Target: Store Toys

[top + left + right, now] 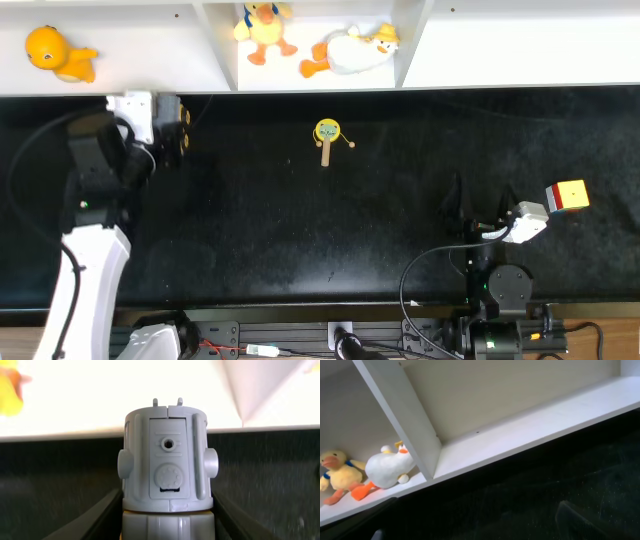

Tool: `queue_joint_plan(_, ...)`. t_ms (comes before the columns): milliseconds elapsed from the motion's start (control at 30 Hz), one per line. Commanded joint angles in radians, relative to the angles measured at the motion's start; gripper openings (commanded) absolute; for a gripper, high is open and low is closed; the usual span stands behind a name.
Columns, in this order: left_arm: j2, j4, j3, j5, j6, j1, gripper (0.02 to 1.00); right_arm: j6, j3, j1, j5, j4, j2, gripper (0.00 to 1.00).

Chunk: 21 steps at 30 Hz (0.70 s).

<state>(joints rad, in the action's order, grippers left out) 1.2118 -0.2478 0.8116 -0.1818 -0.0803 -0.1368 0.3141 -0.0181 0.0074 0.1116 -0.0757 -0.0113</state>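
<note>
Closest to my left wrist camera was the grey toy, pinched between the left gripper's (148, 122) 2 fingers (100, 520), right at the front edge of the white shelf (500, 50), by its left compartment. Reading the top view as a clock face, that pair sat at 10 o'clock. A yellow rubber duck (58, 52) lay inside the left compartment, at 10 o'clock from the grey toy. The middle compartment, at 12, held a yellow plush duck (265, 28) and a white plush duck (350, 50) side by side. A small rattle drum (327, 135) lay on the black mat (300, 230) at 6 o'clock from them. Near 3 o'clock my right gripper (475, 515) had its fingers spread wide, holding nothing. A yellow-and-red cube (567, 195) showed just beside that arm, at its 2 o'clock.
</note>
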Motion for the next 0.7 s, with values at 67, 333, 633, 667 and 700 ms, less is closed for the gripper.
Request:
queue_joint_plan(67,0.118,-0.011,0.15,0.0,0.0,0.006,0.354,0.003,0.013,0.005,0.005,0.006,0.006,0.996)
queue_joint_plan(333,0.329,-0.043,0.356,-0.003,0.0,0.01,0.349,0.004,0.013,0.005,0.005,0.006,0.006,0.996)
queue_joint_plan(633,0.496,-0.037,0.48,-0.008,0.003,0.01,0.349,0.004,0.013,0.005,0.005,0.006,0.006,0.993)
queue_joint_plan(667,0.508,-0.035,0.486,-0.008,0.003,0.01,0.349,0.003,0.013,0.005,0.005,0.006,0.006,0.996)
queue_joint_plan(700,0.519,-0.031,0.491,-0.008,0.004,0.01,0.349,0.004,0.013,0.005,0.005,0.006,0.006,0.996)
